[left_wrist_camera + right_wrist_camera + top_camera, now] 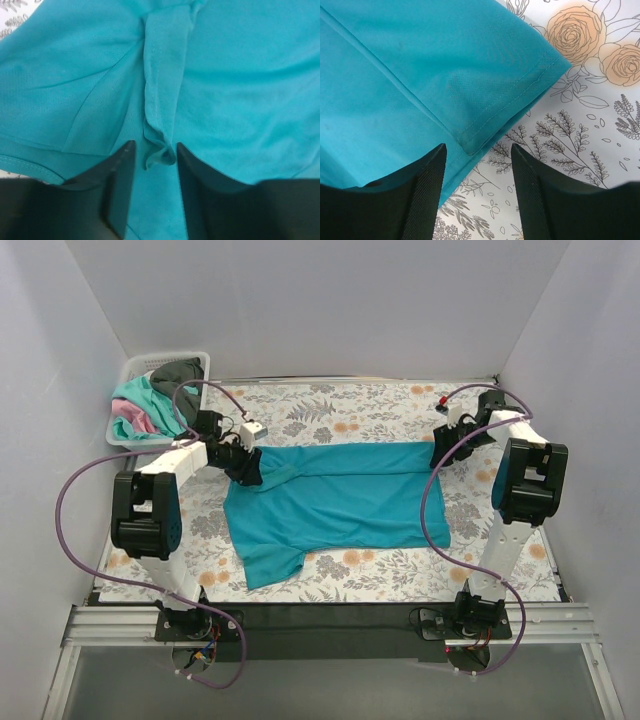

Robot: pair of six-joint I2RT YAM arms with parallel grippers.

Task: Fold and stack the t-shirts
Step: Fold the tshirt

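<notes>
Fingers: we are seeing them apart on the left gripper (155, 150), astride a raised fold, and apart on the right gripper (477, 150), above a shirt corner.
Teal-blue t-shirt (340, 495): lying spread mid-table.
Basket (170, 357): sitting at ten o'clock, holding other t-shirts (143, 402).

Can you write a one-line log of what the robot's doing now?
teal-blue cloth t-shirt: spread out | left gripper: open around bunched fold | right gripper: open over corner
</notes>
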